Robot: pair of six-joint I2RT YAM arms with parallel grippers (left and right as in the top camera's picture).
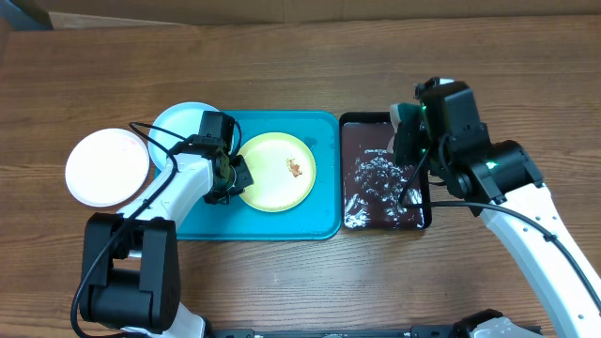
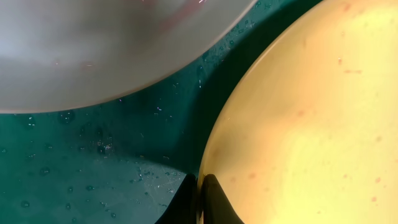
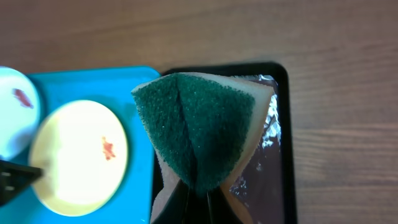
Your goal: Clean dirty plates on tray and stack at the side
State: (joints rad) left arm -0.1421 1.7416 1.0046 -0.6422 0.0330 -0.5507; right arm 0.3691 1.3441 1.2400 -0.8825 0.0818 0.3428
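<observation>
Far left, a round white plate sits on the wooden table, apart from the tray. A round light blue plate, red-smeared, overlaps the far-left corner of the flat turquoise plastic tray. We note the left gripper pinched narrow on the left rim of the round pale yellow plate, which bears a reddish-brown smear and lies mid-tray. The tray floor is wet, with open floor right of this plate. Rightward, touching the tray, lies a glossy dark tray. Above it the right gripper clamps a green scouring sponge. Open wood beyond.
</observation>
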